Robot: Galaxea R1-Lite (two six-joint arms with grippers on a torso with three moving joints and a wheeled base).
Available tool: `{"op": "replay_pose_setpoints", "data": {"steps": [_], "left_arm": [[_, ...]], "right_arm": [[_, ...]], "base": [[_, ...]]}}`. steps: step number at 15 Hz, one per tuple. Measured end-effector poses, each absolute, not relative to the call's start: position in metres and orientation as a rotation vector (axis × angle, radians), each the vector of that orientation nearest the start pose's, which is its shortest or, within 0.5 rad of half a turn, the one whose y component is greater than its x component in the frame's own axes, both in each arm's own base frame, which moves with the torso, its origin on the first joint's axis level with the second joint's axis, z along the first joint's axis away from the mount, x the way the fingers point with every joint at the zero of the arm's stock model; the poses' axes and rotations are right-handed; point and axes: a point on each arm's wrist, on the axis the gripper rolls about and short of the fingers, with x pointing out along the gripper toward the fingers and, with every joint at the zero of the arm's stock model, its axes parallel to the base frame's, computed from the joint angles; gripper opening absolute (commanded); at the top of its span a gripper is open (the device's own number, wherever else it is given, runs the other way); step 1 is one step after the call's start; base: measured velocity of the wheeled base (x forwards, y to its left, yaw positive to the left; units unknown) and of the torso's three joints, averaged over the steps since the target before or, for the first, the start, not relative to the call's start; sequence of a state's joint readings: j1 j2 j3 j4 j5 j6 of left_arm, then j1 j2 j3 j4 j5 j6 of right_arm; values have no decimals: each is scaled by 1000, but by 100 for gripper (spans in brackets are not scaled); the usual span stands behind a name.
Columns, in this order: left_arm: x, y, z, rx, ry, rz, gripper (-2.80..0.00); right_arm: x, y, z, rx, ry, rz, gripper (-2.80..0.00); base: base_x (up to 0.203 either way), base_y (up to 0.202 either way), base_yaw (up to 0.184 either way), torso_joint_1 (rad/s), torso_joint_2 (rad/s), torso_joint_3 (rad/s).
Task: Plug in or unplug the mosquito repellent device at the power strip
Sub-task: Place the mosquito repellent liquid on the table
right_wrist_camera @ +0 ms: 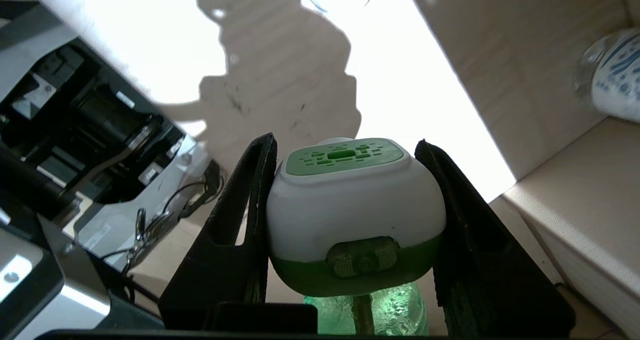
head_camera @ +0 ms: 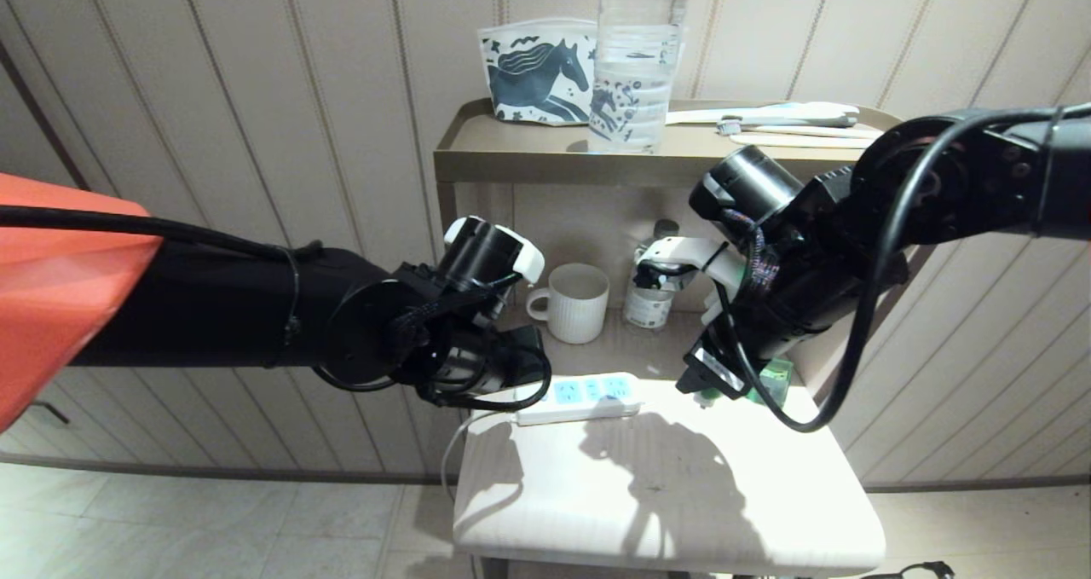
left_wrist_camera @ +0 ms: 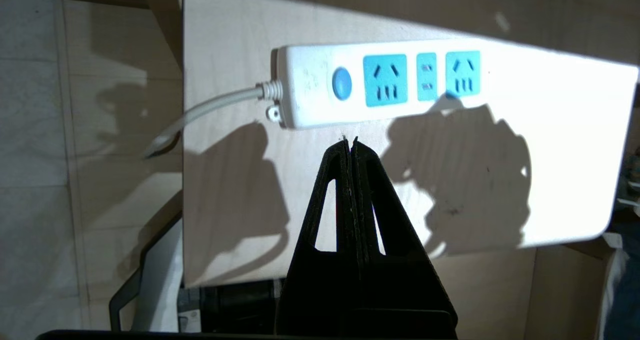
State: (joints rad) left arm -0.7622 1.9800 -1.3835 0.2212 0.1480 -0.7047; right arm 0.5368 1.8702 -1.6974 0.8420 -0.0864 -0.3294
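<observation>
The power strip (head_camera: 588, 397) (left_wrist_camera: 385, 82) lies on the white stool seat (head_camera: 682, 494), blue button toward its cord, every socket face bare. My left gripper (left_wrist_camera: 349, 140) hovers just in front of the strip's button end, shut and holding nothing. The mosquito repellent device (right_wrist_camera: 355, 200), a white head with a green vent top and a green liquid bottle beneath, sits between the fingers of my right gripper (right_wrist_camera: 345, 139), which is shut on its sides. In the head view the device (head_camera: 774, 381) hangs above the seat, right of the strip and apart from it.
Behind the stool, a shelf unit (head_camera: 477, 165) holds a ribbed white mug (head_camera: 578, 302) and a small bottle (head_camera: 652, 289) in its niche. On top stand a clear water bottle (head_camera: 635, 59) and a horse-print pouch (head_camera: 537, 72). The strip's cord (head_camera: 452, 451) drops off the seat's left edge.
</observation>
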Motion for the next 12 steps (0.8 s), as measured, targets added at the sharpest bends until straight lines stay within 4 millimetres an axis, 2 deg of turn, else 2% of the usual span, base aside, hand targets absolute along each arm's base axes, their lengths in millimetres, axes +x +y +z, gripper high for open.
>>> {"op": "replay_pose_setpoints", "data": {"steps": [2, 5, 9, 12], "left_arm": [[259, -245, 176, -286, 890, -295, -280], [231, -210, 178, -253, 891, -244, -280], [201, -138, 177, -281, 868, -110, -280], [169, -90, 180, -307, 808, -28, -280]], "right_arm": [[273, 160, 245, -607, 913, 569, -280], [254, 148, 247, -600, 915, 567, -280], [228, 123, 244, -579, 902, 536, -280], [204, 105, 241, -567, 904, 517, -280]], "base": [[0, 0, 0, 0, 0, 0], [0, 0, 0, 0, 0, 0], [0, 0, 0, 0, 0, 0], [0, 0, 0, 0, 0, 0]]}}
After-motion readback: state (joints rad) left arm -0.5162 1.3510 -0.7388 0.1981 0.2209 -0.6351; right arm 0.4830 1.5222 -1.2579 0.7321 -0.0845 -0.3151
